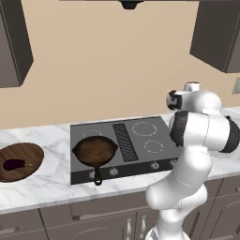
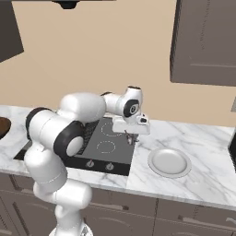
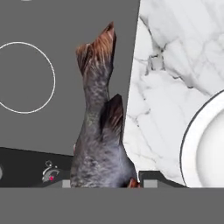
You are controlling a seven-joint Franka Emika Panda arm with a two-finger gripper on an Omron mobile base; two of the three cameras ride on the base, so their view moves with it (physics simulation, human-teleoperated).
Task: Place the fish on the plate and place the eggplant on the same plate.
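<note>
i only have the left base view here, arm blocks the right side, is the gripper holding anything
Observer: Yes, the gripper is shut on the fish, tail pointing away from the hand.
Operator: where is it relative to the plate
Observer: It hangs over the right edge of the cooktop; the plate sits empty on the marble counter just to its right.
Operator: eggplant moved?
Observer: It lies on the wooden board at the far left, eggplant untouched.

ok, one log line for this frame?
end effector: shut on fish | position: above stove edge, left of plate | eggplant: on wooden board | plate: empty
</note>
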